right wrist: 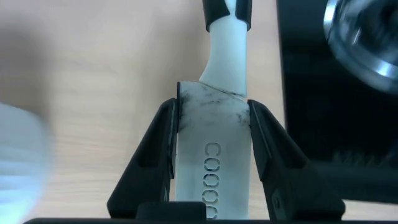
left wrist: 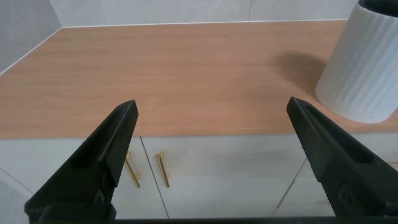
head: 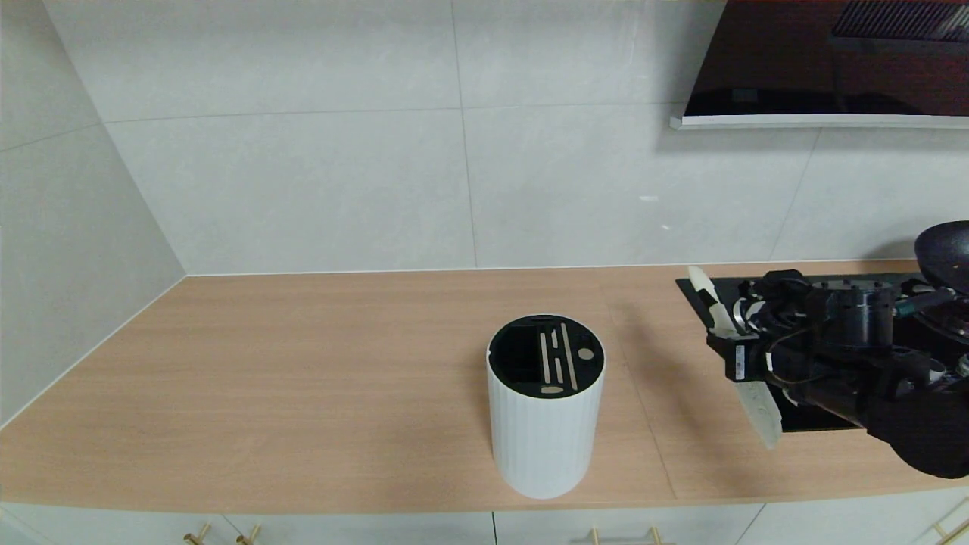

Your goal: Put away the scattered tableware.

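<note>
One white knife [head: 763, 412] clamped in the right claw [head: 740, 350]; left claw [left wrist: 211, 149] wide, empty. Miss the holder's [head: 545, 431] narrow slots and the blade likely jams or tips it.

A worktop [head: 303, 378] runs along the wall ahead of me. A holder [head: 545, 424] stands upright on it, about midway along, near the front edge. To its right a hob [head: 806, 418] is set in the worktop, with a pan [head: 946, 253] at the hob's far right and a hood [head: 825, 60] on the wall above. My right hand [head: 740, 342] hovers over the hob's left edge, clasping a knife [head: 761, 409] that slants from wall to front edge. My left hand [left wrist: 211, 106] hangs before the front edge, left of the holder, above cupboard doors [left wrist: 217, 174]
</note>
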Controlling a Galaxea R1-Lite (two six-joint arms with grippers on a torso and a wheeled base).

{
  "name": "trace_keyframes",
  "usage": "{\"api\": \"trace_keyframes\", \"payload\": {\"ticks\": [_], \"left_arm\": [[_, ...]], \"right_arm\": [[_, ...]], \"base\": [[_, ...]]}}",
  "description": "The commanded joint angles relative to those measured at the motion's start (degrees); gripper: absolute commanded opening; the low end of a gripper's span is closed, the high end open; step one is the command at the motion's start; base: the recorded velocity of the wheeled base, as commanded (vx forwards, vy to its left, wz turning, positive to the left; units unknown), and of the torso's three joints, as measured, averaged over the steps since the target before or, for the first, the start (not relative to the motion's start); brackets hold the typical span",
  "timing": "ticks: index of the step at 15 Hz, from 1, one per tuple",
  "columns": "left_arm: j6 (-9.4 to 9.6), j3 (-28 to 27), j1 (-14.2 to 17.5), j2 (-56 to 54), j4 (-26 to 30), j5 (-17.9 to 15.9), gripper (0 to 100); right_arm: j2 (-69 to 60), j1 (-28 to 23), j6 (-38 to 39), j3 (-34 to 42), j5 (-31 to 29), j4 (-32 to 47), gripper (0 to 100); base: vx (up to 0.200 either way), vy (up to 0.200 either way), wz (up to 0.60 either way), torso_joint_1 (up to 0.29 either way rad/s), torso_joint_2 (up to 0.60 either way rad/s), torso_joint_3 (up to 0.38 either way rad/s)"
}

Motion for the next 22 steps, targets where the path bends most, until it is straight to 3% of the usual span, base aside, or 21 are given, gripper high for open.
{"api": "trace_keyframes", "payload": {"ticks": [1,3,4,6,7,8,9,10,11,12,13,14,15,18,20,21,22], "left_arm": [[0.92,0.0,0.0,0.0,0.0,-0.1,100],[5.23,-0.4,0.0,0.0,-0.1,-1.6,100],[5.58,-3.5,0.0,0.6,0.4,-3.9,100],[5.14,-16.1,0.0,9.1,5.1,-11.1,100],[3.91,-23.7,0.0,16.8,7.1,-14.6,100],[3.73,-26.1,0.0,19.9,7.3,-15.7,100],[3.29,-35.9,0.0,33.0,7.3,-20.2,100],[1.89,-41.1,-0.2,40.5,7.2,-22.2,100],[-0.93,-45.8,-1.7,46.8,7.3,-23.3,100],[-4.44,-49.0,-5.4,51.0,7.2,-23.7,100],[-16.04,-52.6,-17.3,56.7,6.2,-23.5,100],[-22.72,-52.5,-22.8,59.0,3.0,-23.6,100],[-27.47,-51.3,-26.7,62.5,-2.5,-23.5,100],[-29.84,-47.4,-29.2,71.6,-18.3,-22.9,100],[-35.64,-46.5,-31.7,75.9,-25.2,-22.2,100],[-39.86,-46.5,-32.5,78.8,-30.1,-21.9,100],[-41.18,-46.5,-33.0,81.7,-34.5,-21.4,100]], "right_arm": [[-6.8,2.3,-0.1,-0.5,0.0,0.1,0],[-8.4,3.2,-0.1,-5.3,-0.1,4.2,0],[-9.1,4.3,-0.1,-7.5,0.0,6.7,0],[-10.1,7.4,0.0,-11.3,-0.1,9.8,0],[-10.6,9.8,0.1,-12.8,-0.3,10.0,0],[-10.9,10.5,0.1,-13.1,-0.3,10.0,0],[-12.3,13.7,0.2,-13.1,-0.3,10.0,0],[-13.3,15.4,0.4,-12.5,-0.5,10.0,0],[-14.3,17.4,1.3,-11.8,-1.1,10.1,0],[-14.8,19.2,2.2,-11.4,-1.5,10.1,0],[-15.2,22.6,3.4,-11.5,-3.0,10.0,0],[-15.2,24.7,3.9,-11.5,-4.1,10.0,0],[-15.4,26.8,4.7,-11.8,-5.3,9.9,0],[-16.2,31.5,7.3,-12.3,-5.7,9.6,0],[-15.4,34.4,8.2,-13.4,-6.1,9.8,0],[-14.4,35.7,8.3,-13.8,-7.3,9.6,0],[-13.6,36.9,8.3,-13.9,-8.6,9.5,0]], "base": [[0.0,0.0,0.0,0.0,0.0,0.0],[0.0,0.0,0.0,0.0,0.0,0.0],[0.0,0.0,0.0,0.0,0.0,0.0],[0.0,0.0,0.0,0.0,0.0,0.0],[0.0,0.0,0.0,0.0,0.0,0.0],[0.0,0.0,0.0,0.0,0.0,0.0],[0.0,0.0,0.0,0.0,0.0,0.0],[0.0,0.0,0.0,0.0,0.0,0.0],[0.0,0.0,0.0,0.0,0.0,0.0],[0.0,0.0,0.0,0.0,0.0,0.0],[0.0,0.0,0.0,0.0,0.0,0.0],[0.0,0.0,0.0,0.0,0.0,0.0],[0.0,0.0,0.0,0.0,0.0,0.0],[0.0,0.0,0.0,0.0,0.0,0.0],[0.0,0.0,0.0,0.0,0.0,0.0],[0.0,0.0,0.0,0.0,0.0,0.0],[0.0,0.0,0.0,0.0,0.0,0.0]]}}
